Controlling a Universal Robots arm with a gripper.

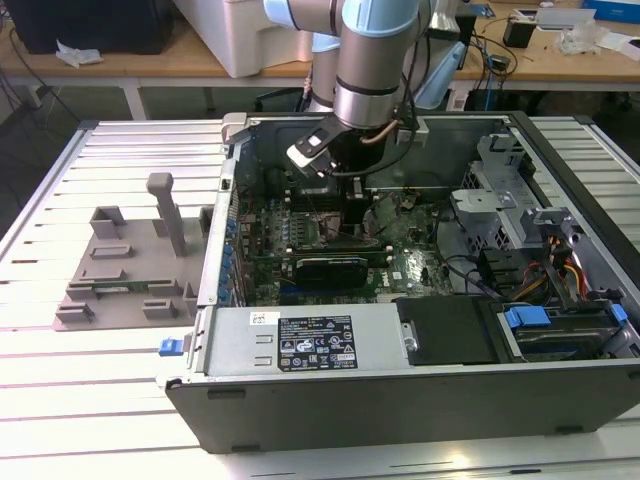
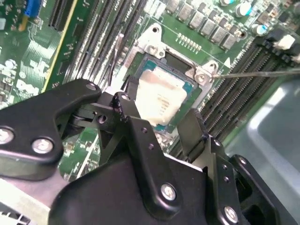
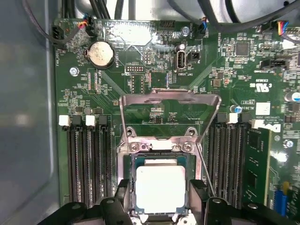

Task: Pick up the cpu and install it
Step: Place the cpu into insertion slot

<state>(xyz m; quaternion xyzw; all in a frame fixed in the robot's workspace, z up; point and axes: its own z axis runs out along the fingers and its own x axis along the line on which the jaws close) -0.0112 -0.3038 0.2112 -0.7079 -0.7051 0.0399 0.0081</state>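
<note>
1. Exterior view's left: a grey tray (image 1: 120,270) lies on the slatted table (image 1: 80,380), just beside the open case (image 1: 400,400).
2. Exterior view, centre: the arm (image 1: 372,70) comes down from the upper centre of the frame into the case. Its wrist hangs over the board (image 1: 300,225), just above the black card (image 1: 335,268).
3. Exterior view's right: a metal cage (image 1: 500,195) and bundled cables (image 1: 560,265) sit inside the case.
4. Both wrist views: the cpu (image 3: 160,186) (image 2: 161,96) lies flat in the socket (image 3: 159,146). Its silvery lid faces up and a thin green edge shows around it.
5. Gripper (image 3: 159,197) (image 2: 159,110): part open, wider than the cpu. The black fingers (image 3: 123,190) sit one on either side of the cpu with gaps between, so the claw is not holding the cpu in the socket.
6. The metal plate (image 3: 168,101) is hinged up and open, apart from the cpu. A thin wire lever (image 2: 262,72) stands off beside the socket.
7. Long black slots (image 3: 86,159) flank the socket on both sides. A coin cell (image 3: 101,54) sits on the board beyond the plate.
</note>
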